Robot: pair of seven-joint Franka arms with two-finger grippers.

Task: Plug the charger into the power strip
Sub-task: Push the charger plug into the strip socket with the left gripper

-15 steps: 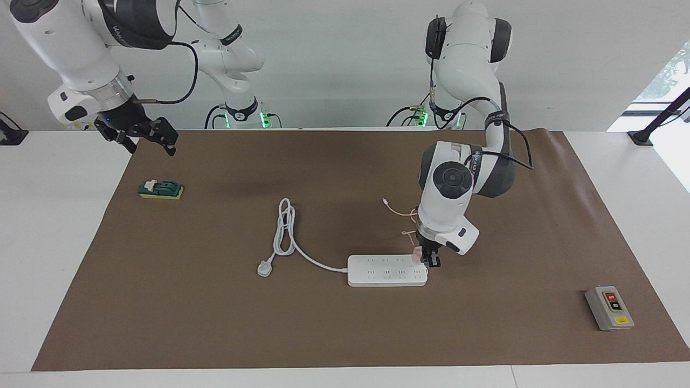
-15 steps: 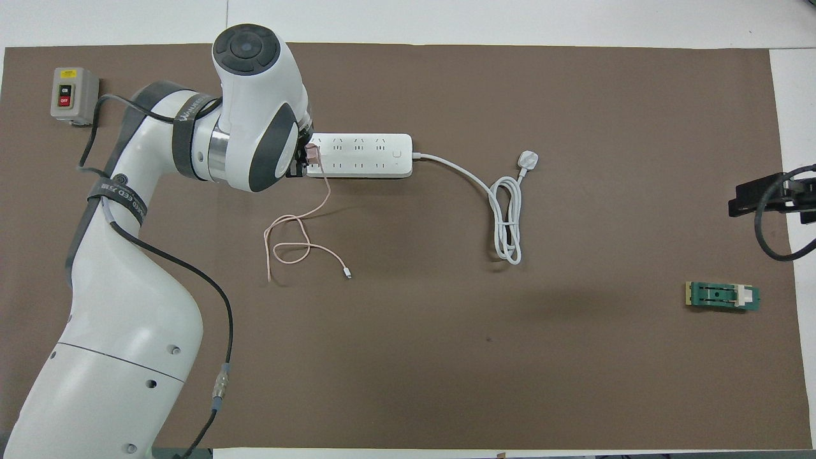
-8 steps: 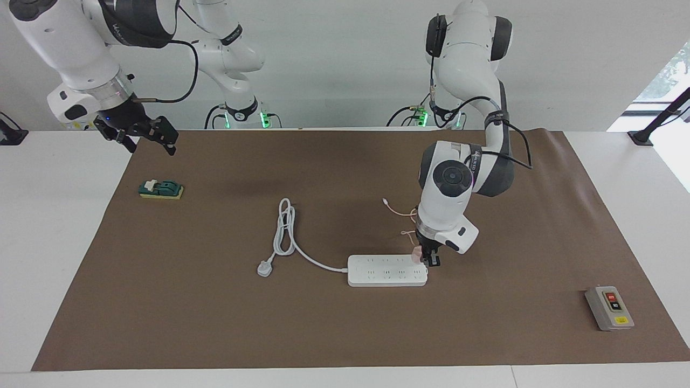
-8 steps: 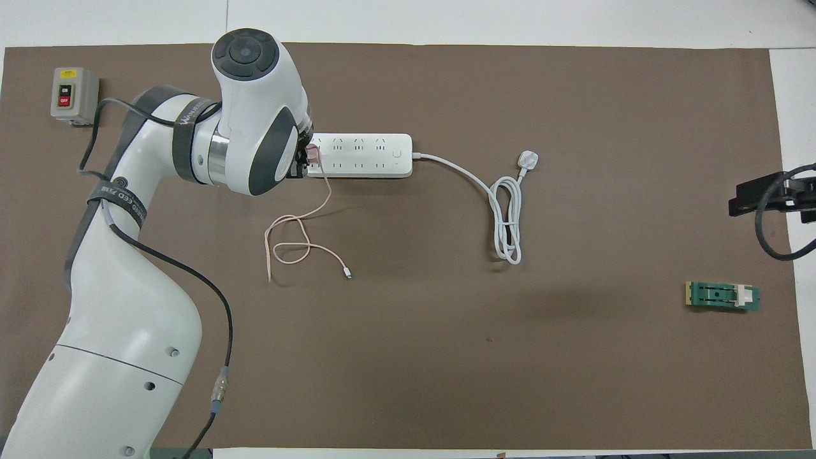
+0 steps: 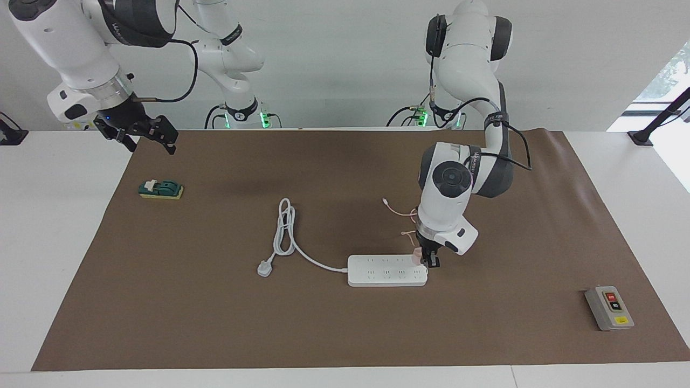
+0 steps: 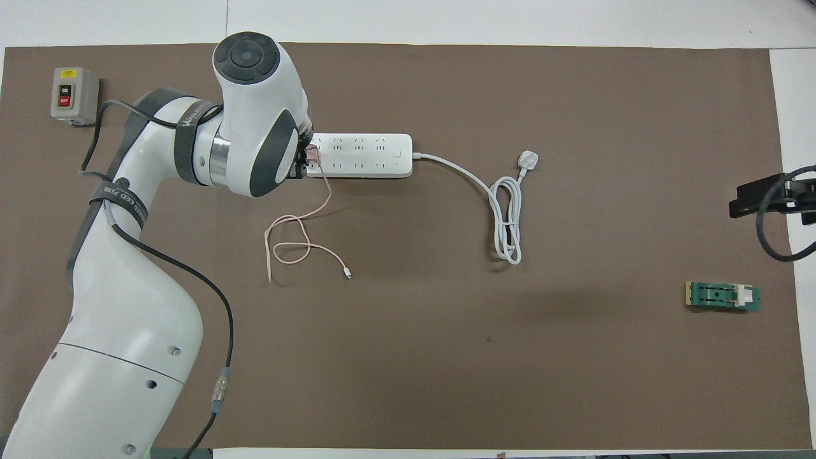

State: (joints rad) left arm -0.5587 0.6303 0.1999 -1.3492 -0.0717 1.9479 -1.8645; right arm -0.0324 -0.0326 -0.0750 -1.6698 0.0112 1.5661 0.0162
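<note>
Left end effector (image 5: pixel 427 261) is down at the end of the power strip (image 5: pixel 387 270) that lies toward the left arm's end of the bench (image 5: pixel 334 323), its fingers clenched on the charger (image 5: pixel 416 255); the small pink cube sits against the strip's top face at that end, over the row of outlets nearer to the robots, though whether its pins are fully seated cannot be told; in the overhead view the charger (image 6: pixel 312 153) shows just past the arm's wrist, at the strip's (image 6: pixel 360 155) end; the charger's thin pink cable (image 6: pixel 299 229) runs from the cube toward the robots and lies in loose loops on the brown mat (image 6: pixel 446 357), ending in a small connector; the strip lies flat near the middle of the mat, lengthwise along the bench, and its thick white cord (image 5: pixel 302 253) leaves the end toward the right arm's end of the bench, folds into a long loop and ends in a white three-pin plug (image 5: pixel 264 268) resting on the mat; right end effector (image 5: pixel 145 137) waits in the air over the middle of the mat's edge at the right arm's end of the bench, its fingers spread apart and holding nothing; a green and yellow block (image 5: pixel 160 189) lies on the mat below it; a grey box with red and black buttons (image 5: pixel 609 307) sits near the mat's edge at the left arm's end, farther from the robots than the strip.
</note>
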